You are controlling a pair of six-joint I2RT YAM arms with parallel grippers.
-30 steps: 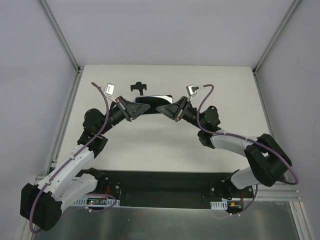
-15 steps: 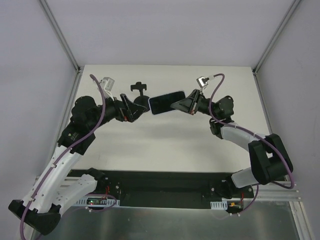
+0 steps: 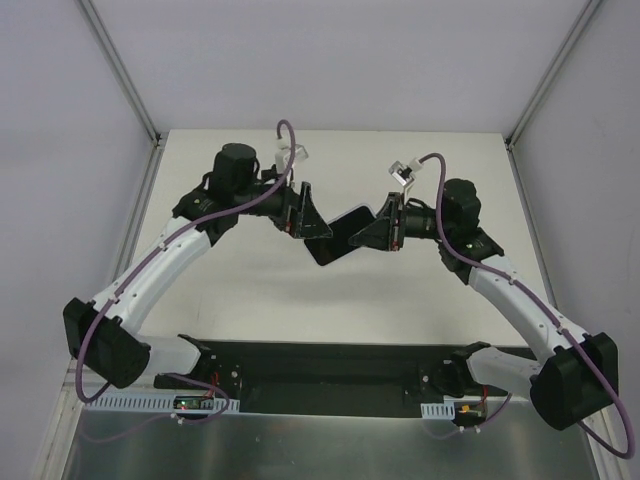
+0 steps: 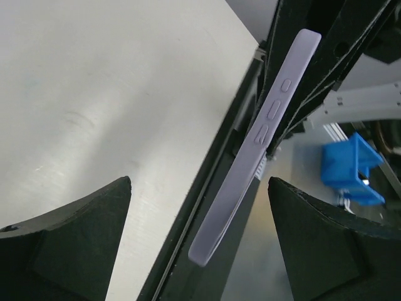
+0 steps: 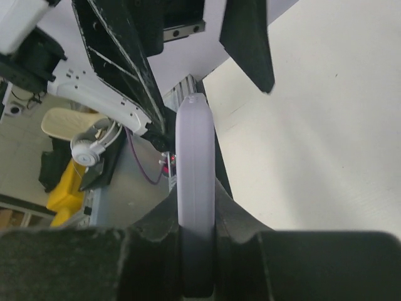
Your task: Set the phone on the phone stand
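Note:
The phone (image 3: 338, 240) hangs above the white table, and my right gripper (image 3: 376, 231) is shut on its right end. From the right wrist its pale lilac edge (image 5: 195, 163) stands upright, pinched between the black fingers (image 5: 241, 219) of my right gripper (image 5: 197, 216). My left gripper (image 3: 312, 224) is at the phone's left end and is open. Seen from the left wrist, the phone's edge with its side buttons (image 4: 263, 138) slants between the wide-apart fingers (image 4: 75, 244) of my left gripper (image 4: 200, 251), touching neither. The phone stand is hidden behind the left arm.
The white table (image 3: 250, 290) lies below both grippers. A black rail (image 3: 320, 362) with the arm bases runs along its near edge. A blue part (image 4: 351, 168) shows beyond that edge in the left wrist view. Grey walls close the back and sides.
My left gripper let go of the phone and opened. Both arms shifted, the left one swinging across the stand. The phone moved nearer and tilted in the right gripper.

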